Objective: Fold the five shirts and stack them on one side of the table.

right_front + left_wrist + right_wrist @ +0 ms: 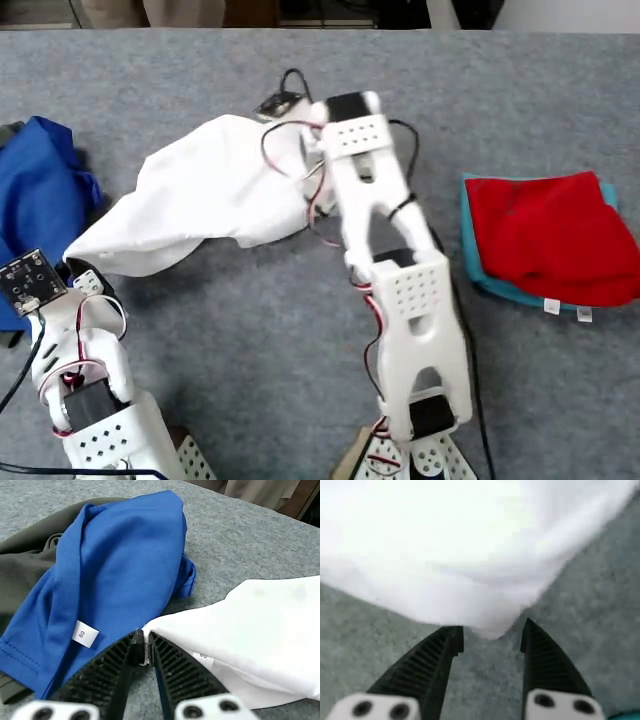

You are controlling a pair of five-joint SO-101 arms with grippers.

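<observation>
Left wrist view, nearest first: the left gripper [144,647] is clamped on a corner of the white shirt [260,625]; beyond lies the blue shirt [115,565] atop a dark olive shirt [25,555]. Right wrist view: the right gripper [492,635] stands spread, a white hem dipping between its tips, unpinched. From the high view, the white shirt's long axis runs from lower left to upper centre, one arm at each end, so the right gripper likely must close next. At the frame's right edge, a red shirt [545,235] rests on a teal shirt [480,275].
</observation>
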